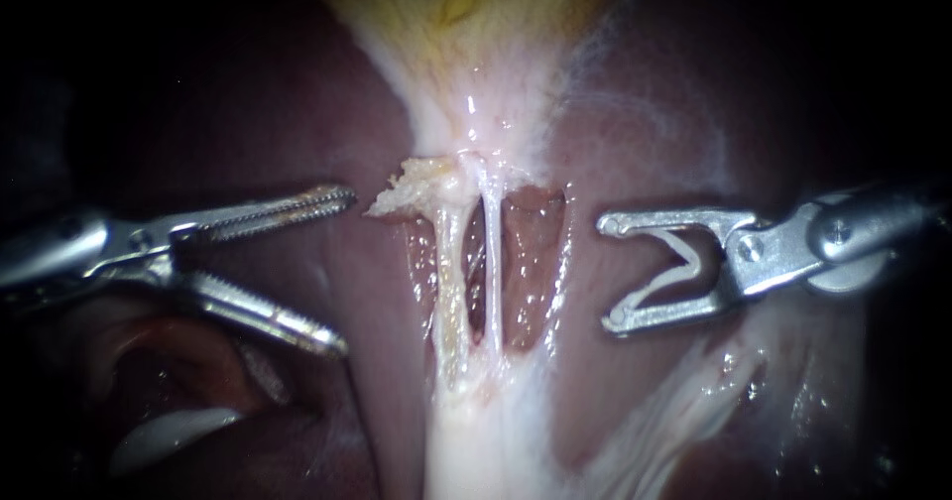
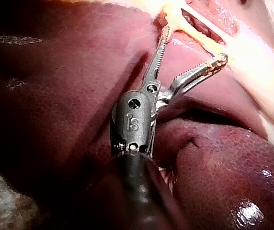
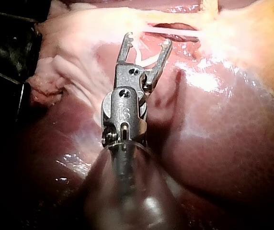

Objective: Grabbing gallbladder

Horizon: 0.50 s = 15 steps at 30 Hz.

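The yellowish gallbladder (image 1: 466,14) lies at the top of the endoscope view and narrows into white tissue. Below it two pale tubes (image 1: 493,262) run down across an opened window over the dark red liver (image 1: 615,133). My left instrument (image 1: 342,270) comes in from the left with toothed jaws open, their tips just left of the tubes, holding nothing. In the left wrist view the left instrument (image 2: 192,45) has one jaw tip near the frayed tissue edge. My right instrument (image 1: 610,270) stands right of the tubes, jaws open, with a bent clip loaded between them, also seen as right instrument (image 3: 145,39).
A frayed tan flap (image 1: 407,187) sticks out at the upper left of the window. White fatty tissue (image 1: 476,440) widens below the tubes. A darker liver lobe (image 2: 223,167) bulges beside the left shaft.
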{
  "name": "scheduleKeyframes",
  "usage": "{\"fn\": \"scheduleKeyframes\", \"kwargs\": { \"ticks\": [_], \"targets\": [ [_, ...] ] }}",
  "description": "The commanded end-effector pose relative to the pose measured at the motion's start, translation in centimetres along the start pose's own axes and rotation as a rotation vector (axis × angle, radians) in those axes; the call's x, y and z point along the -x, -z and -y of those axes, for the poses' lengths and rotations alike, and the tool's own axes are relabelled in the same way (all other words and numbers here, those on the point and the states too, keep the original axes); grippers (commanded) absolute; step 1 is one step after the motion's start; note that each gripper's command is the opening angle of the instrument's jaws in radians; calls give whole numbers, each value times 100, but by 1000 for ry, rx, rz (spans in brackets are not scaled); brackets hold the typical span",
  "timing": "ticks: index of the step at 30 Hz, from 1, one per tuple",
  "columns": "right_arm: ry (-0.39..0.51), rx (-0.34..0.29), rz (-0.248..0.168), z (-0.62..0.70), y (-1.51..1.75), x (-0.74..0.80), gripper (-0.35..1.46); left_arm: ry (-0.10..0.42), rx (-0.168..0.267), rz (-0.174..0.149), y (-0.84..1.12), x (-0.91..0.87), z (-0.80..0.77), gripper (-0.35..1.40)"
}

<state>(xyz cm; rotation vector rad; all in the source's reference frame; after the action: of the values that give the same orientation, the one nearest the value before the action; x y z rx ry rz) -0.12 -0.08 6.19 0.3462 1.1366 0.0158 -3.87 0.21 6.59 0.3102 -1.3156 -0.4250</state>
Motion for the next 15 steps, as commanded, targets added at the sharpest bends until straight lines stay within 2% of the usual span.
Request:
{"fn": "scheduleKeyframes", "kwargs": {
  "ticks": [1, 7, 15],
  "targets": [
    [0, 0, 0, 0, 0, 0, 48, 0, 0, 0, 0, 0, 0, 94],
    [0, 0, 0, 0, 0, 0, 48, 1, 0, 1, -7, 1, -9, 94],
    [0, 0, 0, 0, 0, 0, 48, 1, 0, 2, -28, -6, -35, 94]
  ]
}}
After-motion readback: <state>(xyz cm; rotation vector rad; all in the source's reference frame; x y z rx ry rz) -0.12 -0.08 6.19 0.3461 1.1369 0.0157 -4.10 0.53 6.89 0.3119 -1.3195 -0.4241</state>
